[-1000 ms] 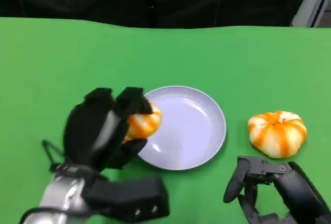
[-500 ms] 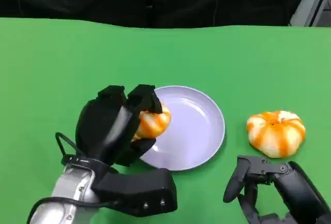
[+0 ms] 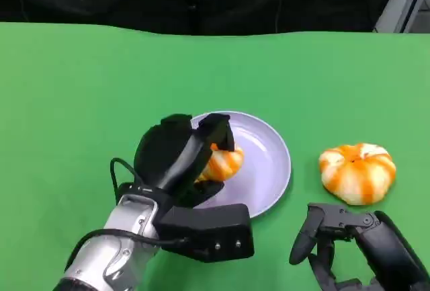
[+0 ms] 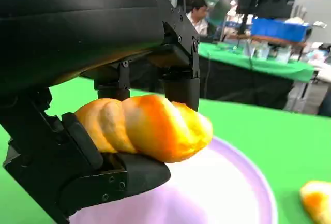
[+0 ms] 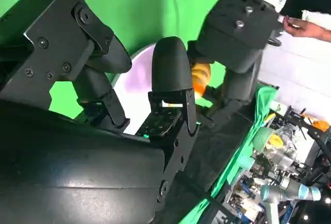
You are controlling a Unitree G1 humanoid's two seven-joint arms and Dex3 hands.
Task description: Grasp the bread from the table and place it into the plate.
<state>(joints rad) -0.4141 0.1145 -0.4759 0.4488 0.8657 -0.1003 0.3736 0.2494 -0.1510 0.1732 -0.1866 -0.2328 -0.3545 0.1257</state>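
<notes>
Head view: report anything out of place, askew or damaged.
Nothing stands out. The left hand holds one bread over the plate; a second bread sits whole on the green table beside the plate.

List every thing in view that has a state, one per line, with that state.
left hand: holds one bread above the plate
held bread: gripped in the left hand's fingers, lifted over the plate, not set down
plate: upright on the table, nothing resting in it
second bread: lying on the green table, right of the plate, untouched
right hand: low near the table edge, fingers apart, holding nothing
</notes>
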